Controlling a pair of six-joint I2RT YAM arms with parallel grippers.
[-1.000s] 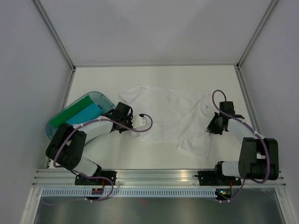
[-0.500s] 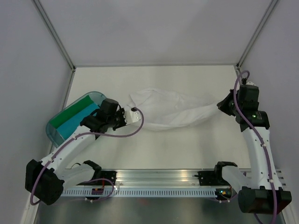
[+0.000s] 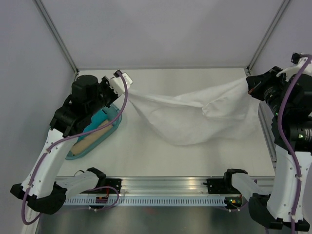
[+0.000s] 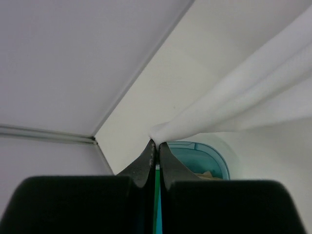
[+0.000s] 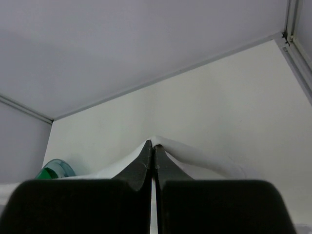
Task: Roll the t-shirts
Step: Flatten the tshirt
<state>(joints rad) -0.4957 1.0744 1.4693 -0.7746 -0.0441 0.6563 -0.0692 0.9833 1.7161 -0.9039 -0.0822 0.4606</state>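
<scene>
White t-shirt [image 3: 195, 114] is held up off the surface [image 3: 156, 161], stretched btwn the two pincers and sagging in the middle. Its lowest fold hangs over the centre of the surface; contact there can't be told from above.

L pincer [image 3: 127, 88] is clenched on the shirt's left end, high over the far-left part of the surface. In the L wrist view its fingertips [image 4: 146, 163] are seen pressed together w/ a bunched corner of cloth pinched at the tips.

R pincer [image 3: 249, 84] is clenched on the shirt's right end, high beside the right frame post. In the R wrist view the cloth is seen draped over the closed fingertips [image 5: 144, 161].

Teal tub [image 3: 115, 120] is set at the left of the surface, partly under the L arm. A turquoise roll [image 3: 100, 119] and a tan roll [image 3: 90, 139] are seen side by side inside it. A thin green strip [image 4: 156, 204] is glimpsed btwn the L fingers, prob. another roll, but the view is too poor to be sure.
</scene>
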